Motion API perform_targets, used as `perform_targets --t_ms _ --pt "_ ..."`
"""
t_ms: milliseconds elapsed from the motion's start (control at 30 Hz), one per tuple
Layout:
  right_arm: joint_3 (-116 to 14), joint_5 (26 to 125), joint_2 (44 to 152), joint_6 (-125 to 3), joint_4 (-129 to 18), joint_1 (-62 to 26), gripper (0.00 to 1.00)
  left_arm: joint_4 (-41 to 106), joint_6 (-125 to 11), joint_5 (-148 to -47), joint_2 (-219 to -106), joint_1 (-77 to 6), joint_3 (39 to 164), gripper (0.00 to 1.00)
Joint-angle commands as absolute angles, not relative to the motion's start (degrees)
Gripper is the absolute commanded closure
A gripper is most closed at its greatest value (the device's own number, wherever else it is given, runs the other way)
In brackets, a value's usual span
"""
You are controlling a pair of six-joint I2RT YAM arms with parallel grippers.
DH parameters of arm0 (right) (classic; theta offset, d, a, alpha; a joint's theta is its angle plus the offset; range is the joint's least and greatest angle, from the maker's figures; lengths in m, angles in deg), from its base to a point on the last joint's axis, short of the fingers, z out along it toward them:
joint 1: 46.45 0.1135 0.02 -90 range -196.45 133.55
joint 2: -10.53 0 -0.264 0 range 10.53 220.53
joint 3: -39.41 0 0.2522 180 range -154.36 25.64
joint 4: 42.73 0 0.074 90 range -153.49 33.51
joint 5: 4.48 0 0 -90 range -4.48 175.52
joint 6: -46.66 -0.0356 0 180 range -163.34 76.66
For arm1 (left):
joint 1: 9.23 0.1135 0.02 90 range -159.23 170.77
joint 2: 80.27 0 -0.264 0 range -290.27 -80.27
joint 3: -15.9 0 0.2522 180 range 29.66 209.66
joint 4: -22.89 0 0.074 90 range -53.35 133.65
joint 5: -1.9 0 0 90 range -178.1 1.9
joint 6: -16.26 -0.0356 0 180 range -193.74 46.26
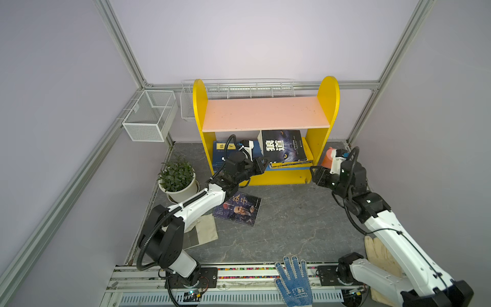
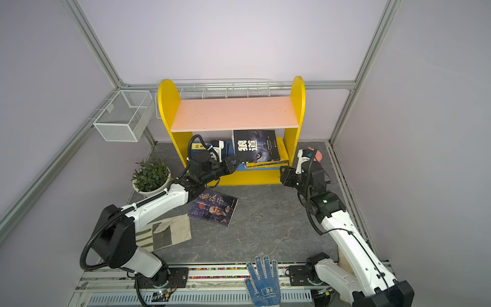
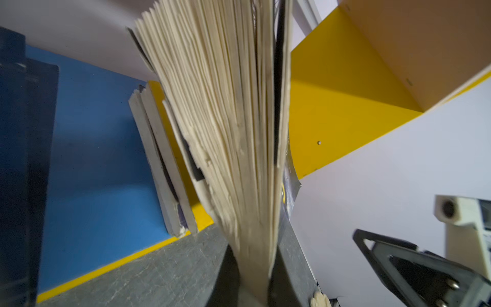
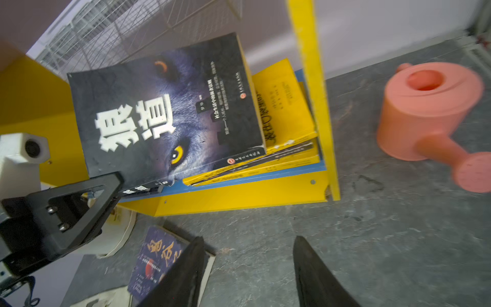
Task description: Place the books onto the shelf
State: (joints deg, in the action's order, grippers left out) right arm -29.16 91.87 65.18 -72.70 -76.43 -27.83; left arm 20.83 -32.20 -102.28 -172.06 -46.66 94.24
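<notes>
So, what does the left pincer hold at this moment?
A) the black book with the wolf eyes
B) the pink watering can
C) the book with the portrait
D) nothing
A: in the left wrist view the left pincer is shut on the page edge of the black wolf book, while the portrait book lies free on the table and the watering can stands untouched beside the shelf.

Potted plant (image 1: 176, 177), white mesh basket (image 1: 148, 121); pink watering can (image 4: 425, 114), blue dotted glove (image 1: 293, 281), beige cloth (image 2: 174, 231)
</notes>
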Motion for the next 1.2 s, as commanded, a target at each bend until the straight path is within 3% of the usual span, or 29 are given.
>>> perform_targets --t_ms 0,833,933,1167 --pt "-27.2 97.74 62.6 -72.95 -80.54 -29.75 0.43 14.76 -31.76 -100.92 -174.22 -47.03 99.29 1.0" --pt "-27.23 94.02 62.25 -71.12 -83.71 -32.78 0.42 22.91 -30.39 -102.83 -188.59 -50.19 112.18 1.0" --pt "-26.81 93.98 62.03 -71.11 -83.82 -32.81 0.42 26.19 -31.17 -101.47 -187.95 -50.44 112.92 0.91" --pt "-26.65 93.93 62.28 -71.64 -83.82 -32.95 0.42 33.36 -34.92 -97.93 -186.99 -52.32 115.15 0.9"
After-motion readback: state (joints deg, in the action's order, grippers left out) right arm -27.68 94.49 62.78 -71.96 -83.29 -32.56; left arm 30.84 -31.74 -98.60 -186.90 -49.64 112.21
